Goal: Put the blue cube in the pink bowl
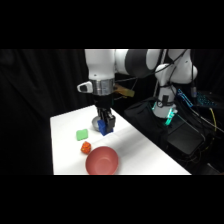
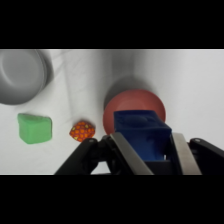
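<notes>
The cube (image 2: 141,134) is grasped in the gripper (image 2: 150,152) and held above the table (image 1: 145,150), short of the bowl (image 1: 102,161).

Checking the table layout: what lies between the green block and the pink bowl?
The small orange-red lumpy object lies between the green block and the pink bowl; both views show it.

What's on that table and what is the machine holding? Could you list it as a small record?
held item: small deep-blue cube, between the gripper jaws, off the table
target: wide salmon-pink bowl, nothing in it
other items: light green flat block; small orange-red lumpy object; grey metal bowl
surface: white table
task state: cube not yet in bowl
</notes>
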